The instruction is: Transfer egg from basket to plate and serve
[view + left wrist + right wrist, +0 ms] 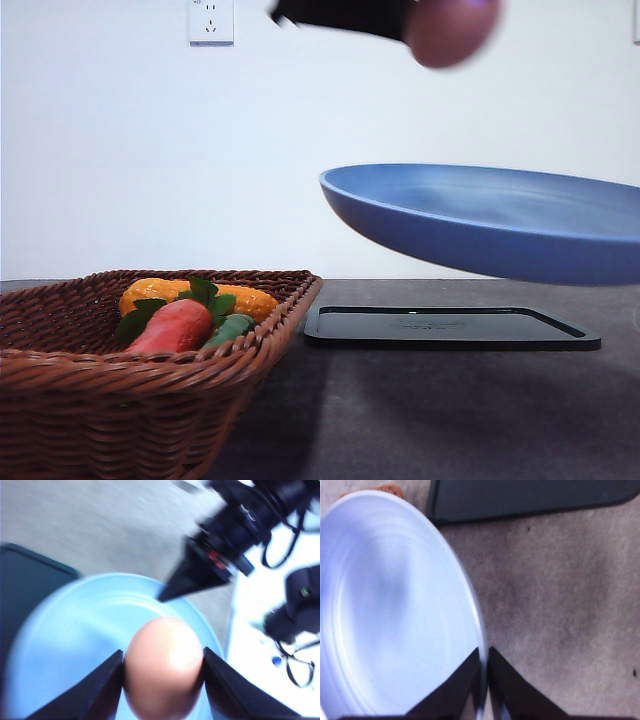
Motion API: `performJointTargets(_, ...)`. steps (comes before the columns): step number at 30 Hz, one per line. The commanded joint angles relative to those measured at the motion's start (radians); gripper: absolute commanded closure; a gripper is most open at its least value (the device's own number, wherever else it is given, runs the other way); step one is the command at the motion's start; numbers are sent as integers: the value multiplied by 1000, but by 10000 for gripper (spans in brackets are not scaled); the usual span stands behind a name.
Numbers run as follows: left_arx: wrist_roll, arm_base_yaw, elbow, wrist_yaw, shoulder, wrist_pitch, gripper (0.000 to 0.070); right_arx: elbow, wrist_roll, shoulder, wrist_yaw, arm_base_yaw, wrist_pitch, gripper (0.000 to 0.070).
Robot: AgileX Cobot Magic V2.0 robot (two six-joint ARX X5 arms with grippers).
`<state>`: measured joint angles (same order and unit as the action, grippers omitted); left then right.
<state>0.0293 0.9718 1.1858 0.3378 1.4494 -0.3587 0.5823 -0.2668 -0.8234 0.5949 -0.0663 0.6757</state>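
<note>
The pinkish egg [161,652] is pinched between the two black fingers of my left gripper [163,680], high in the air above the plate. In the front view the egg [450,30] hangs at the top edge. The blue plate [480,220] is held off the table, slightly tilted, over the right half. My right gripper [484,672] is shut on the plate [385,610] at its rim, and it also appears as a dark pointed shape [175,590] at the plate's far edge. The wicker basket [150,390] stands at the front left.
In the basket lie an orange-red carrot-like vegetable [172,327] with green leaves and a yellow-orange vegetable [240,298]. A flat black tray [450,328] lies on the dark table, below the raised plate. A white wall with a socket [211,20] is behind.
</note>
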Motion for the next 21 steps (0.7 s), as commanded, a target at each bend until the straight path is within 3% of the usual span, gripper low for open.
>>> performJointTargets(1, -12, 22, 14, -2, 43, 15, 549, 13, -10, -5, 8, -9, -6, 700)
performJointTargets(12, -11, 46, 14, -5, 168, 15, 546, 13, -2, -5, 8, -17, 28, 700)
performJointTargets(21, -12, 46, 14, -59, 188, 12, 540, 13, -2, -5, 8, -17, 36, 700)
